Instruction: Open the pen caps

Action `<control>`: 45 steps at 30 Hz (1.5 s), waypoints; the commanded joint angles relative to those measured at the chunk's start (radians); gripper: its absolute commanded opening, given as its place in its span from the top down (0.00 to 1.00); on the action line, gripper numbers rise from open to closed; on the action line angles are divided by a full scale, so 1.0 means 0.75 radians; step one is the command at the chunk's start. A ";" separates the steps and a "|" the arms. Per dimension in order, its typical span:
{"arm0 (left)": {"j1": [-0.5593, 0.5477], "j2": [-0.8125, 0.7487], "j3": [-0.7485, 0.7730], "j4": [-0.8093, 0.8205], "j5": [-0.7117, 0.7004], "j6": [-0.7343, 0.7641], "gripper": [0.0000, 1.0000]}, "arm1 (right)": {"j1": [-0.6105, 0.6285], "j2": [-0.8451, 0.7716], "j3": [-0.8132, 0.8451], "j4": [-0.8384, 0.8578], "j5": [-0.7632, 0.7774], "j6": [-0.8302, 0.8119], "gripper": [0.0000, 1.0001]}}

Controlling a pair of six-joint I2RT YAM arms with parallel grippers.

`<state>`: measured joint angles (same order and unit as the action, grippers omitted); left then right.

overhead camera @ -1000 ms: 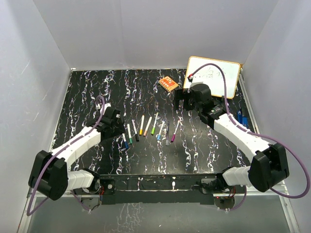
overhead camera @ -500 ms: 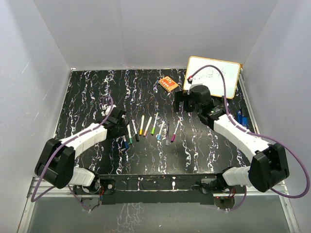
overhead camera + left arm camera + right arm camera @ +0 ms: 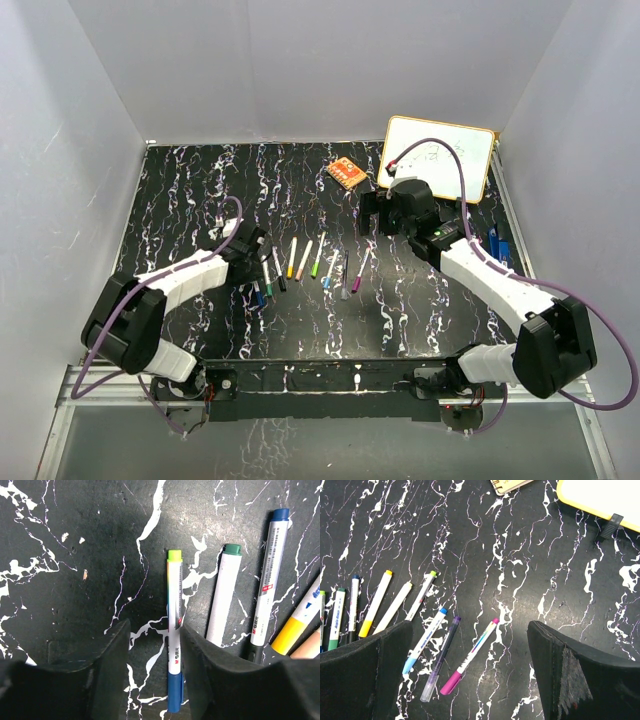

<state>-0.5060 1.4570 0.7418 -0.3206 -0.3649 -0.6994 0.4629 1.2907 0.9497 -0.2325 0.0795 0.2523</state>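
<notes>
Pen caps [image 3: 366, 628] of several colours sit on thin white markers [image 3: 316, 260], which lie side by side in a loose row near the middle of the table [image 3: 180, 200]. The left gripper [image 3: 153, 635] is low over the row's left end, fingers apart, straddling a marker with a blue cap [image 3: 174, 696]. A gap shows on one side, and the other finger is just beside the barrel. The right gripper [image 3: 470, 627] hangs above the row's right end, spread wide with nothing between its fingers.

The tabletop is black with white marble veins, boxed in by plain pale walls [image 3: 300, 70]. A whiteboard [image 3: 440, 150] lies at the far right, an orange block just left of it.

From above, the left gripper hides the leftmost markers. Its fingers cut off several barrels' near ends in the wrist view. The whiteboard's writing is too faint to read.
</notes>
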 commanded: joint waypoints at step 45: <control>-0.012 -0.321 0.012 1.075 0.625 -0.019 1.00 | 0.008 -0.172 -0.246 0.522 -0.766 0.262 0.15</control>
<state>-0.5110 1.1976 0.7998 0.2855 -0.0593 -0.6750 0.4644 1.1934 0.7792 -0.0109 -0.3538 0.3698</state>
